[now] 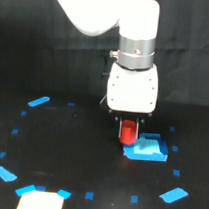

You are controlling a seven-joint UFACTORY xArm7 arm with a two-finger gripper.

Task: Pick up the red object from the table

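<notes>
Cylinder (128,133), glossy red, seemingly between tool (129,125) fingers.

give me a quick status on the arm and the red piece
Gripper down around small red-orange cylinder; closure unclear. Cylinder beside flat blue square piece on black table. Nothing else close.

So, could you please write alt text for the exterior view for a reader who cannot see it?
A white robot arm's tool points straight down with a small red object between its fingers, just above or on a black table. A flat blue square piece lies just to the view's right; small blue tape marks dot the table.
</notes>
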